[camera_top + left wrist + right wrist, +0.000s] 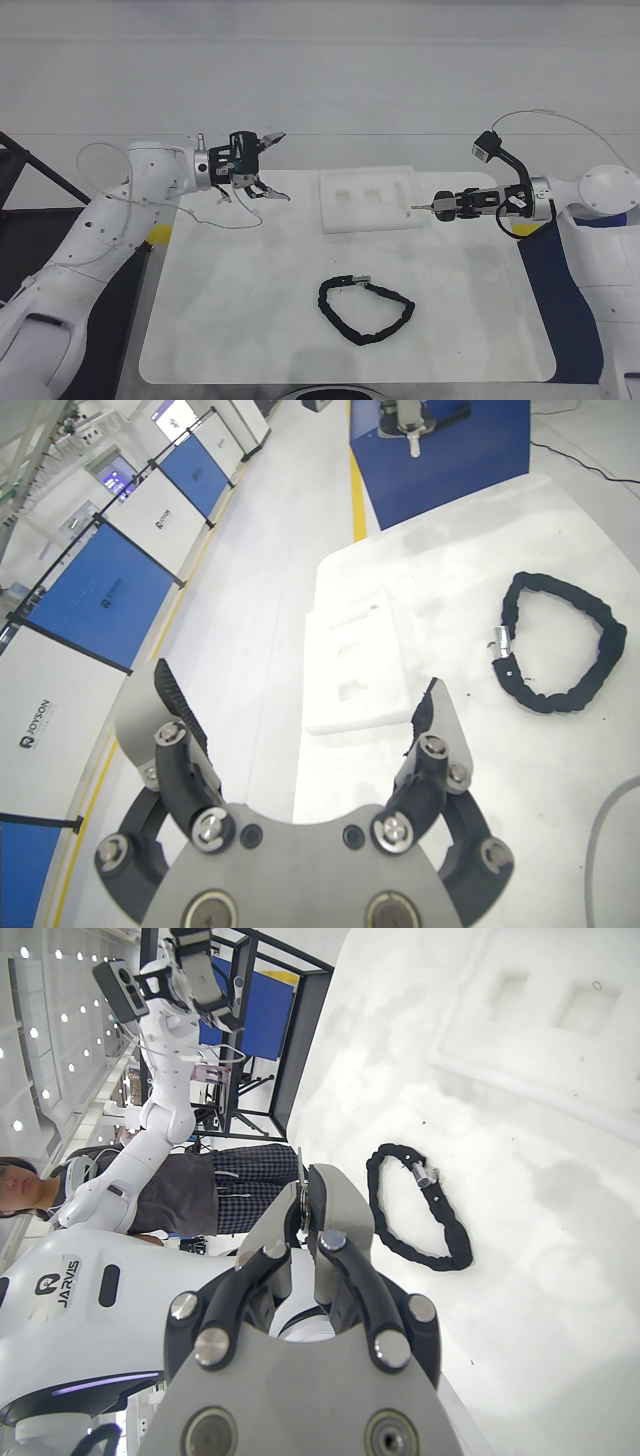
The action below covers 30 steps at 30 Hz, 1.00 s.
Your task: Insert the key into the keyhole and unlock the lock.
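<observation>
White and matte, the surface carries a pale foam tray with shallow rectangular recesses toward its far side. The lock lies nearer the robot, well apart from the tray. It is a chain in a black, wrinkled fabric sleeve, lying flat in a lopsided loop. In the top view the loop's long axis runs on a slant, from the far left down to the near right. A short silver cylinder sticks out of one sleeve end on the side of the loop facing the tray. It lies roughly flat along the surface, but the keyhole is too small to make out. The right gripper hangs at the right end of the foam tray, with its jaws pinched tight on the key. The key is a thin silvery blade whose flat head is caught between the pads. Its long axis continues the line of the jaws, running crosswise over the surface, and its tip points toward the tray and the other arm. The key is held up off the surface, well apart from the lock. The left gripper is at the far left edge of the surface. Its jaws are spread wide with nothing between them, and the ribbed black pads are bare.
</observation>
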Tool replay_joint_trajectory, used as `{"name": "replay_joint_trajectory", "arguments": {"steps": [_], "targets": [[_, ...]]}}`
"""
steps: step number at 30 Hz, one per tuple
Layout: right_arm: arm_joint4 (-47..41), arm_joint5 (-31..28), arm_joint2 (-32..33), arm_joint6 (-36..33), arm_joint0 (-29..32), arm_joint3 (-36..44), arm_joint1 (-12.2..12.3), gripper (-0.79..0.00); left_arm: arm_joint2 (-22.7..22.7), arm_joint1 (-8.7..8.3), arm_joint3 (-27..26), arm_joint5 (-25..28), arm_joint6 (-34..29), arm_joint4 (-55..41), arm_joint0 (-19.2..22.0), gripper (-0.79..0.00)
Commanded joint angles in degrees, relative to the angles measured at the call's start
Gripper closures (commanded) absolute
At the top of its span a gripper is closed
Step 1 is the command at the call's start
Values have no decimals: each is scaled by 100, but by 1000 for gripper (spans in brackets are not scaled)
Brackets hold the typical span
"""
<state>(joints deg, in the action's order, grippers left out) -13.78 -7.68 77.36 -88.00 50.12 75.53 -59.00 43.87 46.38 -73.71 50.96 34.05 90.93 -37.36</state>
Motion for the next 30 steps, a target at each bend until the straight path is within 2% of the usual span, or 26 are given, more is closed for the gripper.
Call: {"name": "replay_joint_trajectory", "arguments": {"steps": [1, 6, 9, 17, 22, 26, 30], "targets": [[0, 0, 0, 0, 0, 0, 0, 0, -379, 140, 106, -19, 318, 99, -35, -785], [0, 0, 0, 0, 0, 0, 0, 0, -1167, 509, 362, -367, 731, 822, 77, -785], [0, 0, 0, 0, 0, 0, 0, 0, -1532, 738, 746, -390, 1084, 979, 164, -785], [0, 0, 0, 0, 0, 0, 0, 0, -2320, 1491, 1885, -63, 1658, 854, 416, -785], [0, 0, 0, 0, 0, 0, 0, 0, -2670, 1879, 2506, -67, 1847, 1112, 569, -785], [0, 0, 0, 0, 0, 0, 0, 0, -2909, 2094, 2882, -56, 1983, 1332, 606, -785], [0, 0, 0, 0, 0, 0, 0, 0, -2909, 2094, 2882, -56, 1983, 1332, 606, -785]]}}
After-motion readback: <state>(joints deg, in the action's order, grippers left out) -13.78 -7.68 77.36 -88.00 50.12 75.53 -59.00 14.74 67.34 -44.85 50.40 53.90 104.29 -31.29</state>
